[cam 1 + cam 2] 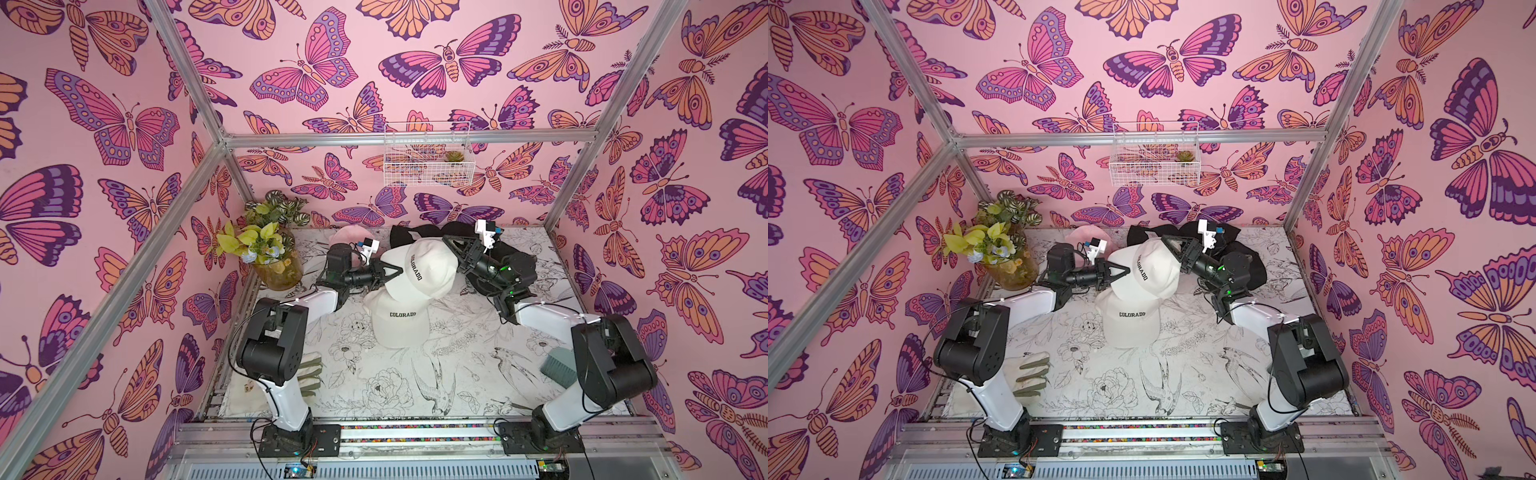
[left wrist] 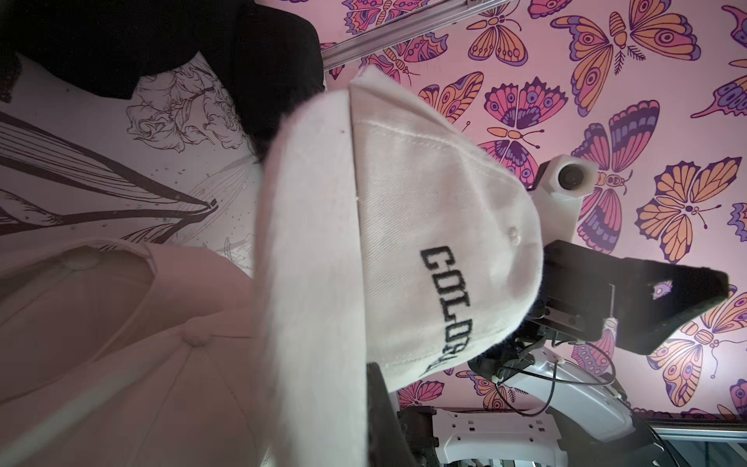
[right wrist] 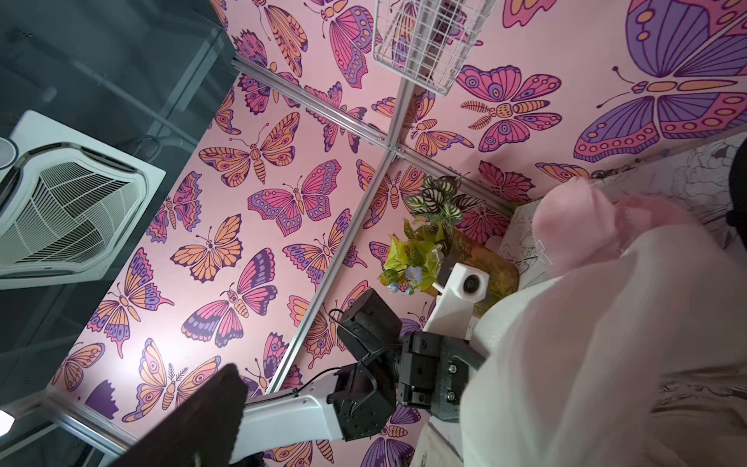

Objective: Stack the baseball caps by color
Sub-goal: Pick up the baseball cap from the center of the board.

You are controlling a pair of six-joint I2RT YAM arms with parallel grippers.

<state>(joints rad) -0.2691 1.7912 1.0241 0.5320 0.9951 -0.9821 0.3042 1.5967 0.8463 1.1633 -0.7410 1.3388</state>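
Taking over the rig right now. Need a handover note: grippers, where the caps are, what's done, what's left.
Left gripper: shut on the brim of a cream COLORADO cap, held above the table.
Right gripper: open at that cap's opposite side, not gripping.
Second cream COLORADO cap: on the table just below the held one. I cannot tell whether more lie under it.
Pink cap: back left.
Black caps: back right, partly behind the right arm.
Done: cream pile started.
Left: set the held cap on it. The pink and black piles cannot be judged from here.
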